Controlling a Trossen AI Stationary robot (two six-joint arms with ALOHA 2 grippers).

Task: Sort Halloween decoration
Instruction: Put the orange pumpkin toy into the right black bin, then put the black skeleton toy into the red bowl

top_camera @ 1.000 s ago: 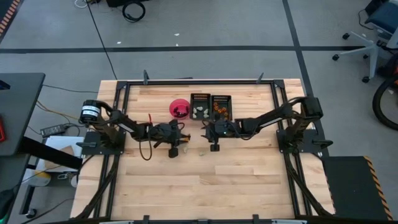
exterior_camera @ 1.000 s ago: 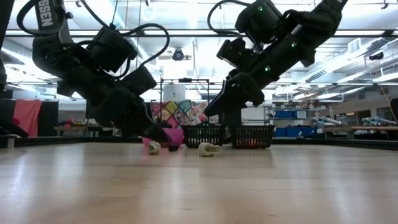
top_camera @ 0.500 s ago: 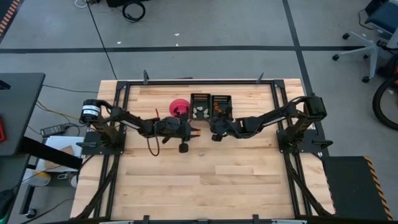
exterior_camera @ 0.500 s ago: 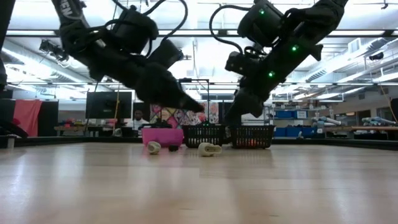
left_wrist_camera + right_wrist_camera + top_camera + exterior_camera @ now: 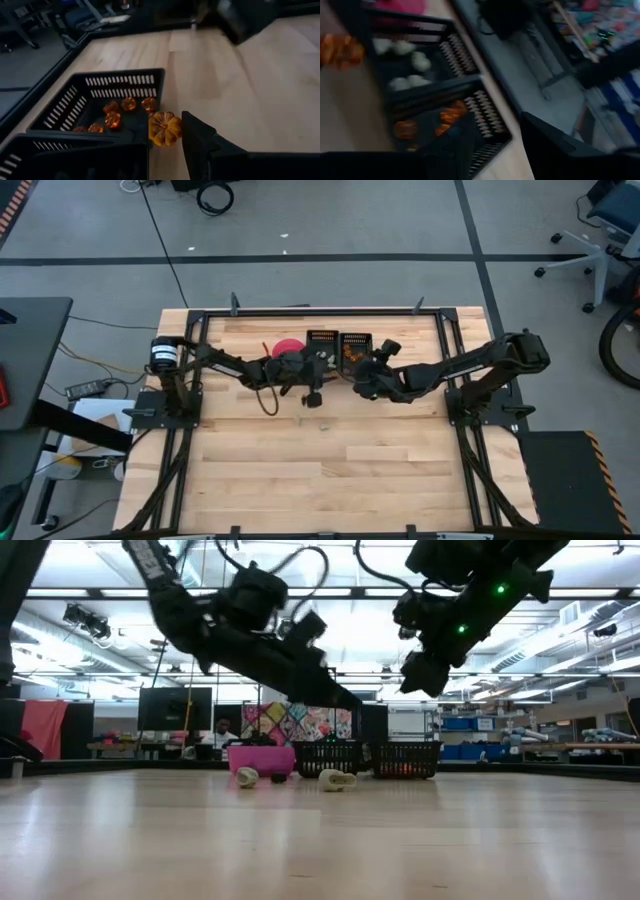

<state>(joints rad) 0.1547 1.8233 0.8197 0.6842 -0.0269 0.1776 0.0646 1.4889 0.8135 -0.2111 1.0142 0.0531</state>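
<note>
on the pale plank table (image 5: 330,480), two black slotted plastic trays (image 5: 339,345) are sitting side by side at the far edge, just beside a round pink bowl (image 5: 287,347). the left gripper (image 5: 165,132) is hovering above the trays, its fingers pinching a ribbed, glossy orange pumpkin trinket (image 5: 164,129). in the left wrist view, more small faceted orange pieces (image 5: 117,111) are lying on the floor of the tray with slotted walls. the right wrist view is showing rounded pale greenish-white pieces (image 5: 412,64) in one tray and orange ones (image 5: 451,115) in the neighbouring tray. the right gripper (image 5: 428,665) is hanging above the trays, near the left one; its dark fingers are standing apart with nothing visible between them. on the bare wood in front of the bowl, a pale lumpy trinket (image 5: 337,780) and another smaller pale one (image 5: 247,776) are lying, with a small dark piece (image 5: 277,778) between them.
</note>
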